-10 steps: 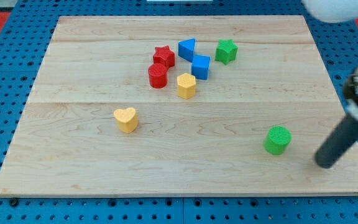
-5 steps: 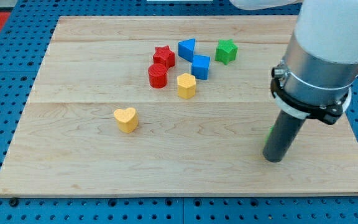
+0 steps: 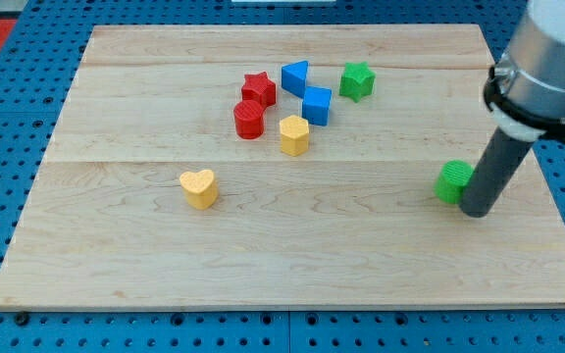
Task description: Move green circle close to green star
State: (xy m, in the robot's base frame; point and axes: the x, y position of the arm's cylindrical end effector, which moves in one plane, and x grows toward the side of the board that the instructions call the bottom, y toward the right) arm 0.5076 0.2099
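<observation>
My tip (image 3: 478, 210) rests on the wooden board (image 3: 116, 245) at the view's right, touching or just beside the green circle (image 3: 451, 182), which lies on its left and is partly hidden by the rod; being a plain rod, it has nothing to open or close and clamps on nothing. The green star (image 3: 357, 80) sits well apart from the circle, toward the view's top, at the right end of a cluster made up of a blue triangle (image 3: 295, 76), a blue cube (image 3: 316, 105), a red star (image 3: 258, 88), a red cylinder (image 3: 249, 120) and a yellow block (image 3: 294, 135). A yellow heart (image 3: 199, 188) lies alone toward the view's left, and no writing or label can be read anywhere.
</observation>
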